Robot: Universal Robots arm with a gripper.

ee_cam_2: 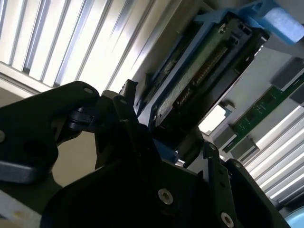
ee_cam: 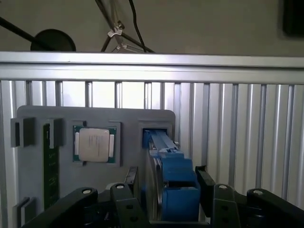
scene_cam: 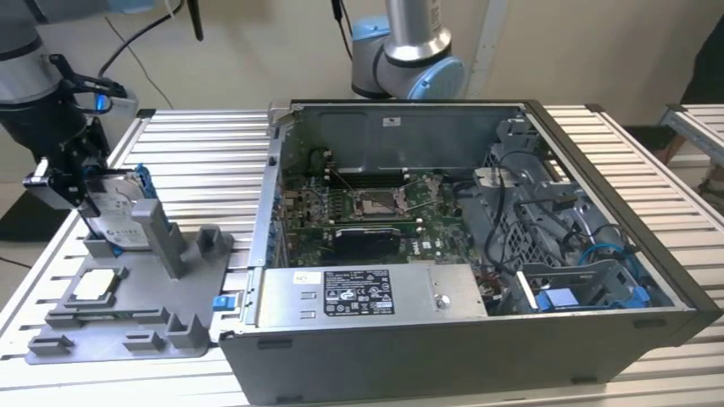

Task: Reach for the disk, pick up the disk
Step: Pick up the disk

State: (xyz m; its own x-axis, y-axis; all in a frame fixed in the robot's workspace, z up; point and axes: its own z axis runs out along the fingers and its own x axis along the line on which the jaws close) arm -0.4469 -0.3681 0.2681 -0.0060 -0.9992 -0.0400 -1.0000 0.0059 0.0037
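Exterior view: the disk (scene_cam: 114, 203) stands on edge in the grey fixture (scene_cam: 147, 298), at nine o'clock from the open computer case (scene_cam: 453, 360). Your gripper (scene_cam: 75, 181) straddles it, jaws spread close on either side, one showing a thin gap in the first wrist view.

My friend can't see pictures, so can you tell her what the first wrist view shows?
The robot's black gripper sits astride the disk, a hard drive in a blue frame standing on edge in a slot of a grey holder plate. Beside it in the plate lies a pale square chip, all on a slatted metal table.
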